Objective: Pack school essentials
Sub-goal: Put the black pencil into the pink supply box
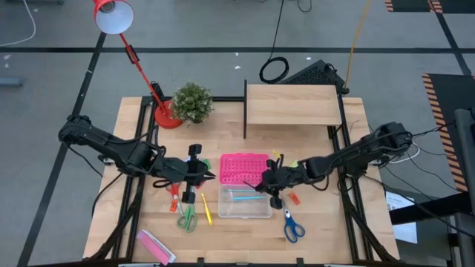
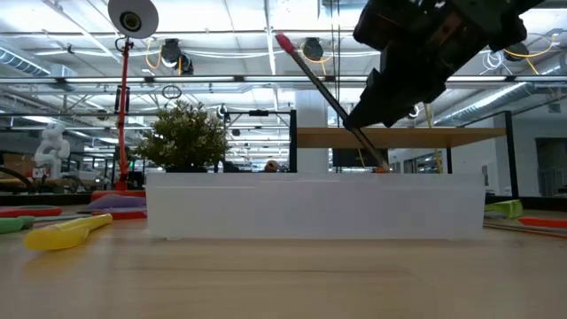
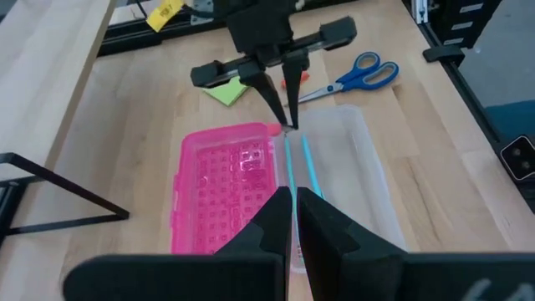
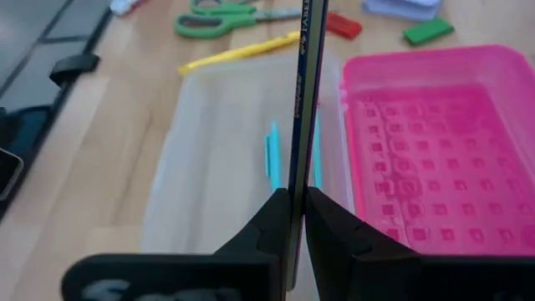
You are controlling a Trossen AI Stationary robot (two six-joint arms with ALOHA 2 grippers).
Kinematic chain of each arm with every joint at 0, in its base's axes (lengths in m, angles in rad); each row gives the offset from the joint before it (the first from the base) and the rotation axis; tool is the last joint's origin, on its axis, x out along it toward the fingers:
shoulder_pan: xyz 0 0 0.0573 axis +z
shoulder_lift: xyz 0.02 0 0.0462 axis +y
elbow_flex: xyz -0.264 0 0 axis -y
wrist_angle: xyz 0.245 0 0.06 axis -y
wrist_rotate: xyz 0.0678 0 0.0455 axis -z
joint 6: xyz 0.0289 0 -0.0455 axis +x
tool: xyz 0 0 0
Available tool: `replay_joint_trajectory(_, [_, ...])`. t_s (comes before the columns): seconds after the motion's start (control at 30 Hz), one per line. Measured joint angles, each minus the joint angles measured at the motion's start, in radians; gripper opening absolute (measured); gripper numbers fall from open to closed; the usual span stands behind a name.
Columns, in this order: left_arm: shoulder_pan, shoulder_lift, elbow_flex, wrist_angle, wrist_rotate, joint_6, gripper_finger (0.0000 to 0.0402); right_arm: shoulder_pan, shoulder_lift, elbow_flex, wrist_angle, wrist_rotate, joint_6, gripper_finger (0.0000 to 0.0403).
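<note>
Wooden bench, frame centre: pencil held in right gripper jaws above clear box; lowered flat before release. Left gripper jaws closed, empty.

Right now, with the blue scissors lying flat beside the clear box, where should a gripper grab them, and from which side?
Come straight down on the blue scissors and pinch across the closed blades just ahead of the pivot. They lie flat on the table, blades nearest the clear box; the looped handles are wider.

The lid is pink with a perforated grid; the box is clear. Scissors come blue-handled and green-handled, on a pale wooden surface.
</note>
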Motion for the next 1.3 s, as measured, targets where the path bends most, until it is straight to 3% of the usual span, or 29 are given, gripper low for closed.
replay_joint_trajectory(1.3, [-0.003,0.0,0.0,0.0,0.0,0.004,0.0026,0.006,0.073,0.0,-0.041,-0.025,-0.105,0.0025])
